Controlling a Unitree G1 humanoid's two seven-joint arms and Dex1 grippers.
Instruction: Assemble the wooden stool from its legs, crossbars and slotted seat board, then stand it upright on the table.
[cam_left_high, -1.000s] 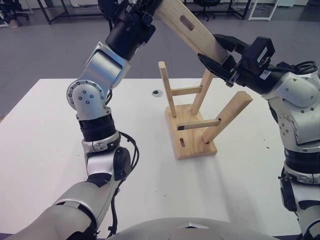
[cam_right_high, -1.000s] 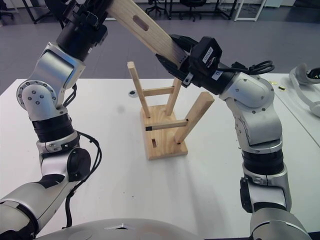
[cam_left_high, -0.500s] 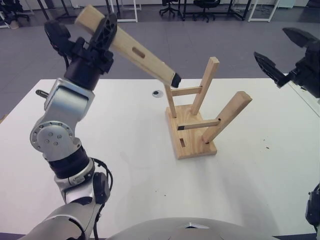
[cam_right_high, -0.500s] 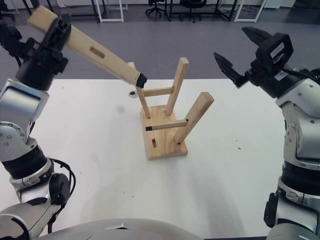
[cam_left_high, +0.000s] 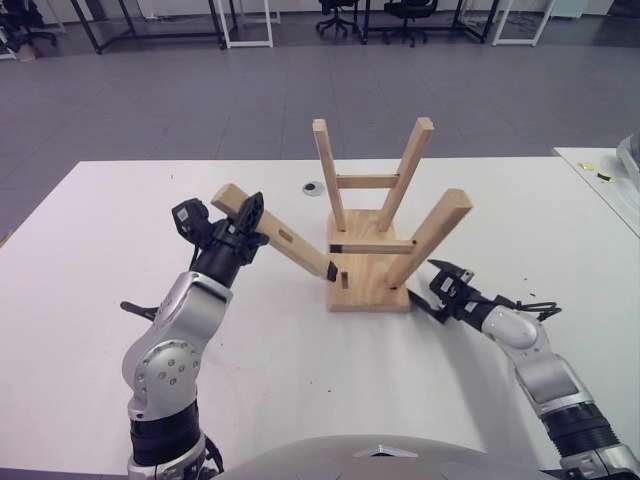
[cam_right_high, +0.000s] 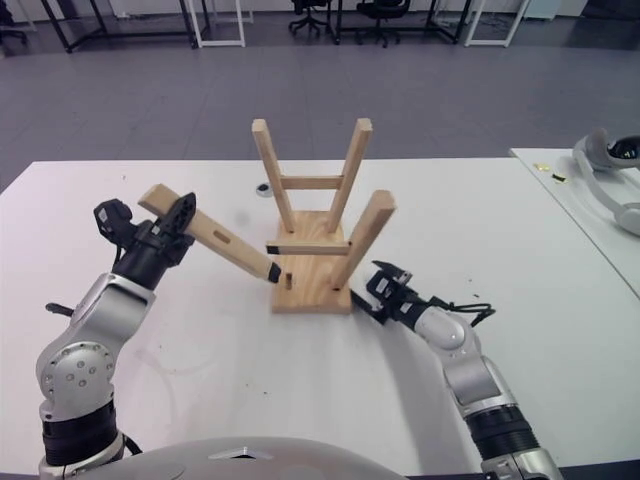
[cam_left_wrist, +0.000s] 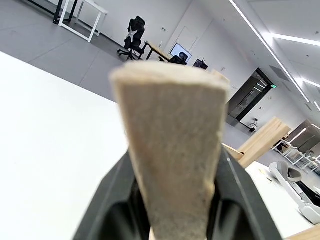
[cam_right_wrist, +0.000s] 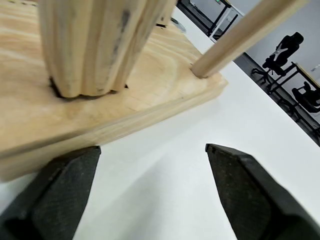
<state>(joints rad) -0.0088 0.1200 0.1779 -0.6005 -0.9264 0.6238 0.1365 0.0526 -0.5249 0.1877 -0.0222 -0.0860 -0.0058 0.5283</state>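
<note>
Clamping firmly near the upper end of the loose leg (cam_left_high: 290, 243), the left gripper (cam_left_high: 247, 222) has it pinched between both fingers. The leg's long axis slants from ten o'clock down to four o'clock, its dark tip just beside the seat board (cam_left_high: 368, 292). The right gripper (cam_left_high: 432, 288) gapes wide, holding nothing, at the board's four o'clock corner. The board lies flat on the table (cam_left_high: 100, 230), with three fitted legs (cam_left_high: 405, 175) pointing up.
</note>
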